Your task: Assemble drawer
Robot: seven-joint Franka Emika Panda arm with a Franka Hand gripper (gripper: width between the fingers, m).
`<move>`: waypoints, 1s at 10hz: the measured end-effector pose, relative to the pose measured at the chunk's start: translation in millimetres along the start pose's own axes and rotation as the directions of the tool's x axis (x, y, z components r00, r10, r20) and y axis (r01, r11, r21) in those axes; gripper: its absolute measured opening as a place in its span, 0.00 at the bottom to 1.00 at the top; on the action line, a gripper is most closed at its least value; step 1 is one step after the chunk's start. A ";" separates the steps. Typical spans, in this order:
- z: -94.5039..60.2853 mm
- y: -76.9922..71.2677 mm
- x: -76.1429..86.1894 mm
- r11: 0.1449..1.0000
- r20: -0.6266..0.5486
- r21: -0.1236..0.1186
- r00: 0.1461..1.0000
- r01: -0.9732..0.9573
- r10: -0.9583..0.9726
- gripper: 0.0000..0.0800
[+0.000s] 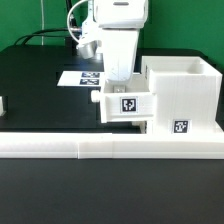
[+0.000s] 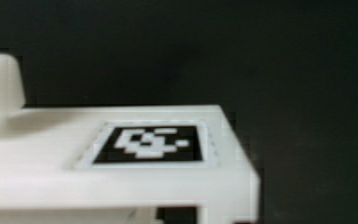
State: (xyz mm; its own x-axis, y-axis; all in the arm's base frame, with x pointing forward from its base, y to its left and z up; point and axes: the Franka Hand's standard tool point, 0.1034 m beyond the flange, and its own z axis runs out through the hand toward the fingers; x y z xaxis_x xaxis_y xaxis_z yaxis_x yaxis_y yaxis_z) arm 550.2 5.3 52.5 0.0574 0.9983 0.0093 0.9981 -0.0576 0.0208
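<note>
The end effector (image 1: 118, 85) was positioned over a tray (image 1: 125, 103) at the housing (image 1: 182, 92). Finger state could not be determined. Jamming was judged possible if the tray were skewed.

A black table (image 1: 40, 85) fills the scene. Along its near edge runs a long low white border wall (image 1: 100, 148), with a seam just below the tool. Behind the tool lies the marker board (image 1: 78, 77), flat on the table. Dark cables (image 1: 45, 35) hang further back, perhaps two, the view is poor.
</note>
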 end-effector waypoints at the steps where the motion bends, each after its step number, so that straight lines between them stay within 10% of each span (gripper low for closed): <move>1: 0.1 -0.2 1.5 1.000 0.002 0.000 1.000 0.005 -0.005 0.06; 8: 0.3 0.4 -0.5 1.000 0.004 -0.008 1.000 0.000 0.000 0.06; 10: -6.2 2.9 -1.6 1.000 0.015 0.007 1.000 -0.005 0.005 0.45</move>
State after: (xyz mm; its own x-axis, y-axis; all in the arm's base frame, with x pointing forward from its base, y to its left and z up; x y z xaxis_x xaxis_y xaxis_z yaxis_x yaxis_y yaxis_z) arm 552.8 3.6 58.7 0.0623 0.9980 -0.0052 0.9980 -0.0622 0.0133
